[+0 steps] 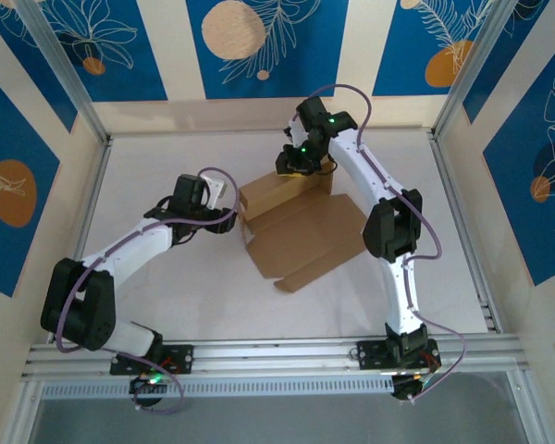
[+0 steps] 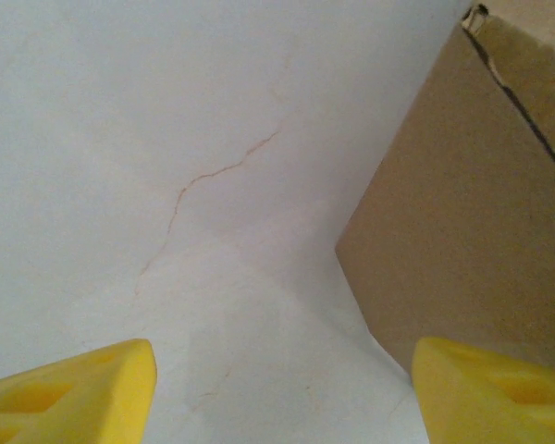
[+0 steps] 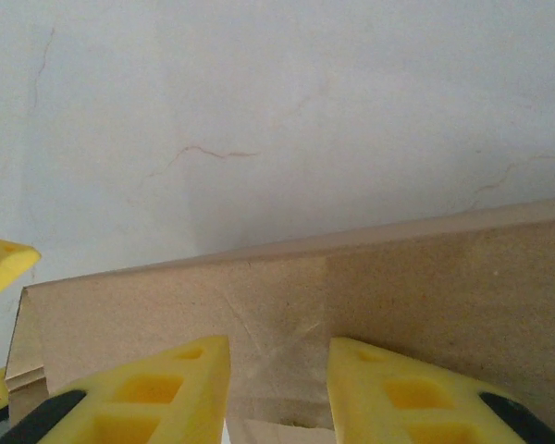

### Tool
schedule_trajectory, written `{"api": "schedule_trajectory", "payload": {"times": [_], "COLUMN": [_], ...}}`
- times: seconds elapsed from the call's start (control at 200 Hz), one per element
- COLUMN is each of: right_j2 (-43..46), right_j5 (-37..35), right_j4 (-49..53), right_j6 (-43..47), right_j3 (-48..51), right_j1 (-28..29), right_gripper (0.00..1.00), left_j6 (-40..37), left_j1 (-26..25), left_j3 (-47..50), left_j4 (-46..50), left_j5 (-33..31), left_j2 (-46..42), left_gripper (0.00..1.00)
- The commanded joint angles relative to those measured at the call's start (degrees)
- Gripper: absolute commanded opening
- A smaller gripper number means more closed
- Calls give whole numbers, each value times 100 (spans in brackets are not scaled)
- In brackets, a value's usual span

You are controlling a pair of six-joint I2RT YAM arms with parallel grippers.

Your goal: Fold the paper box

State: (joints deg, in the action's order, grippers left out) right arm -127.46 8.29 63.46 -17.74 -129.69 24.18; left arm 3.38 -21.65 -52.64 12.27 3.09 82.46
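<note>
White table (image 1: 166, 305) was occupied at its middle by the paper box (image 1: 301, 236), half folded. The left gripper (image 2: 282, 370) was spread wide beside its left wall. The right gripper (image 3: 277, 370) was parted over the far wall; a grip could not be told. If released, that wall could spring flat.

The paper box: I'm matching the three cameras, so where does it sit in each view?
Top external: the paper box lies mid-table, its raised part toward the far side.
Left wrist: the box is a brown wall along the right side.
Right wrist: the box spans the lower half, top edge rising rightward.
Shared landmark: the white table under it.
</note>
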Motion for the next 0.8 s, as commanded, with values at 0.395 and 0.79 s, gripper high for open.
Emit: {"api": "schedule_trajectory", "payload": {"times": [0.395, 0.79], "right_j2": [-613, -594], "right_j5": [203, 237], "right_j4": [553, 562], "right_j6": [-240, -238], "right_j3": [-540, -514], "right_j1": [-71, -59], "right_gripper": [37, 37], "left_j6": [187, -153], "left_j1": [126, -148], "left_j3": [185, 56], "left_j4": [-149, -340], "left_j5": [925, 685], "left_j2": [-87, 179], "left_gripper": [75, 80]}}
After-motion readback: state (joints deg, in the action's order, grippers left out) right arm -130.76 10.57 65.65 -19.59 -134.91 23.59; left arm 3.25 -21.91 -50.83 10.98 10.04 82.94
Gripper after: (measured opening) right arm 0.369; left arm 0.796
